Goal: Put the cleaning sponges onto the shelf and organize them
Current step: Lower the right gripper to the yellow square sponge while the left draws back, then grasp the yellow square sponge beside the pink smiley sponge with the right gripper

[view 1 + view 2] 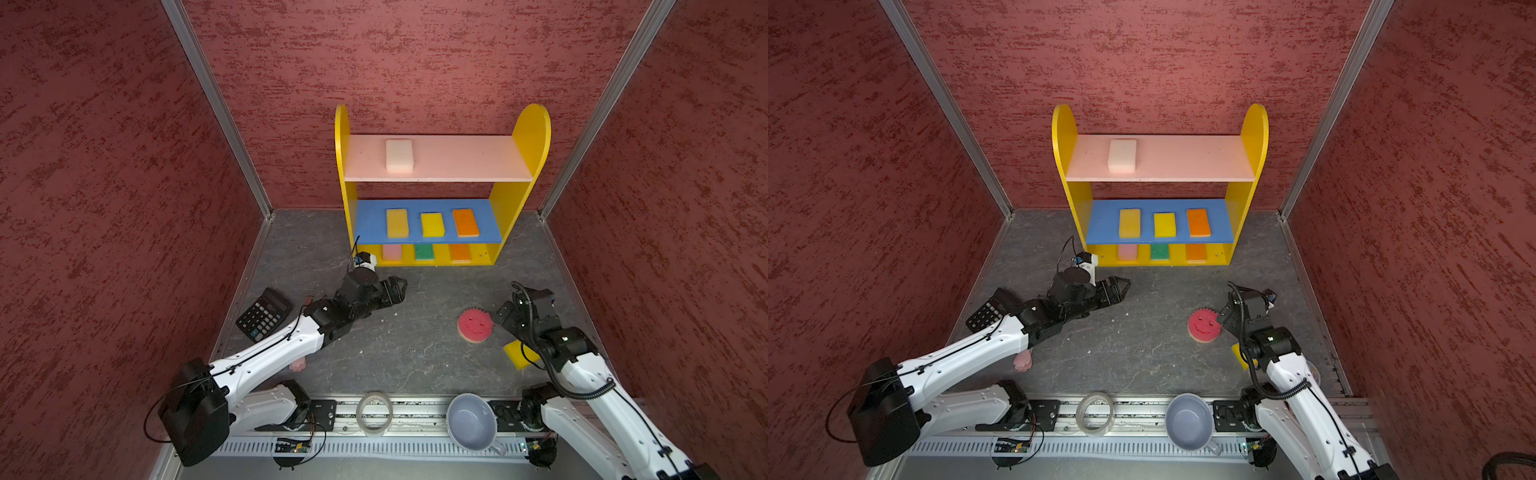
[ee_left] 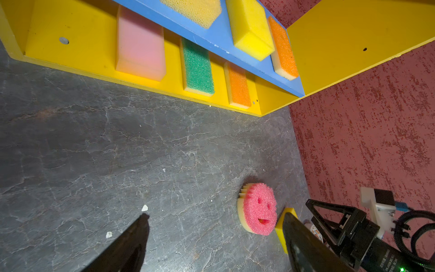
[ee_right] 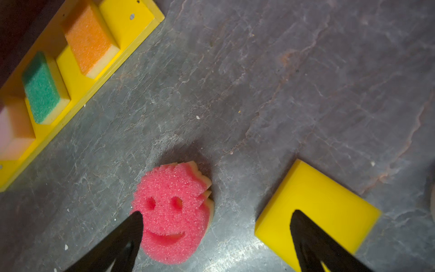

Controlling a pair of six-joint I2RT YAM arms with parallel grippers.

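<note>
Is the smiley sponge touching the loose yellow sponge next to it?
Apart. The right wrist view shows a strip of bare table between the smiley sponge and the yellow sponge.

walls: back wall (image 1: 415,62) plus both side walls (image 1: 104,166), all blotchy dark-red textured stuff | corners: silvery metal strips (image 1: 216,108) running up both back corners | desk (image 1: 415,357): dark grey, slate-looking, pale veins, a few white specks | light: pretty even
</note>
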